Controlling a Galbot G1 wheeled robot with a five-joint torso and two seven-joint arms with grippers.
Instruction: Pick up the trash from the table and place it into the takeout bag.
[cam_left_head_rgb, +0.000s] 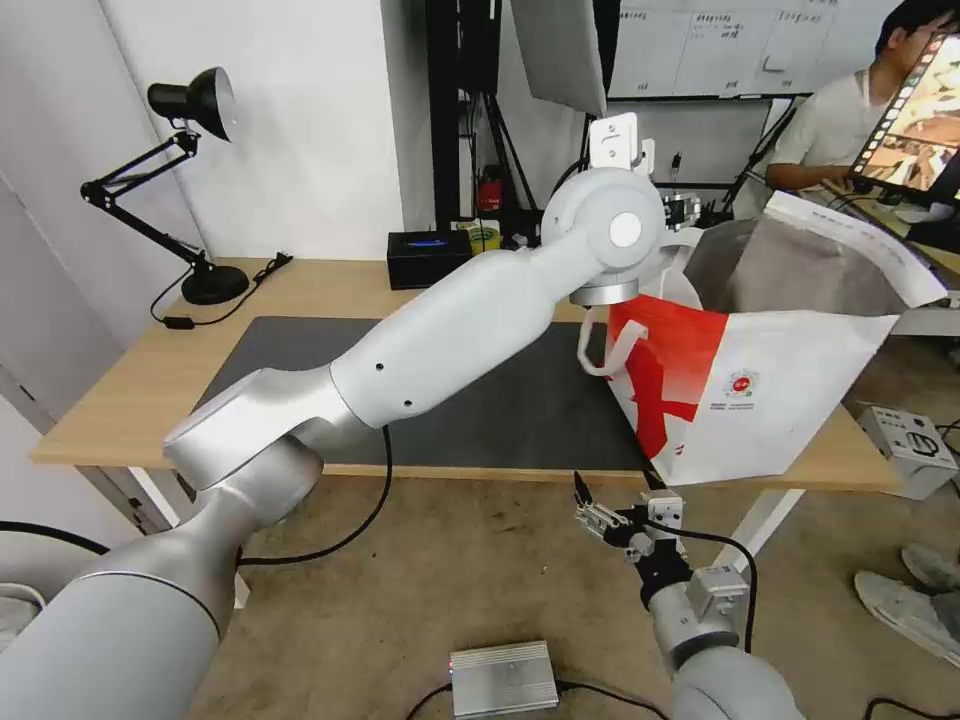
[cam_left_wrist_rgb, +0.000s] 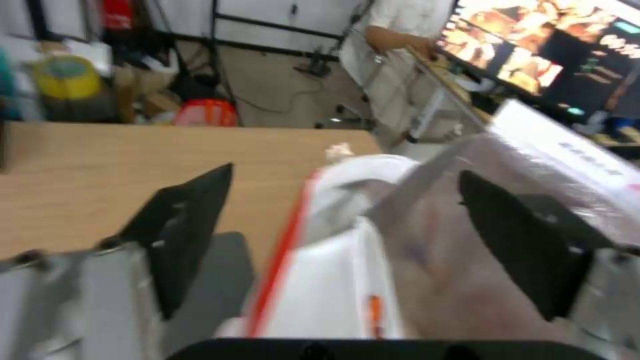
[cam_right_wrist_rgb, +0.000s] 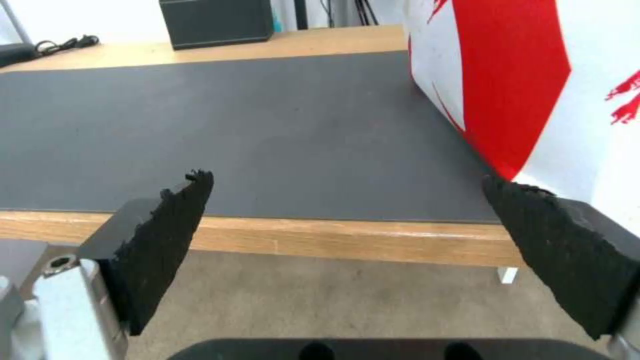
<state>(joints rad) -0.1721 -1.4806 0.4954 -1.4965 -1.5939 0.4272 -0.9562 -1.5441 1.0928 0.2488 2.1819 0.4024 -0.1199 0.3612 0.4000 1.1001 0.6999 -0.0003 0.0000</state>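
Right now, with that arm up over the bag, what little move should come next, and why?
Probably draw the left gripper back from the takeout bag: its fingers are open and hold nothing over the foil-lined mouth, and the dark grey mat looks bare of trash.

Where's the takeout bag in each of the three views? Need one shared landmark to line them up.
Head view: takeout bag stands at the table's right end, mouth open, left arm's wrist above it.
Left wrist view: its foil-lined opening lies below, between the open left gripper fingers.
Right wrist view: its red-and-white side is beside the open right gripper.
Shared landmark: the dark grey mat.
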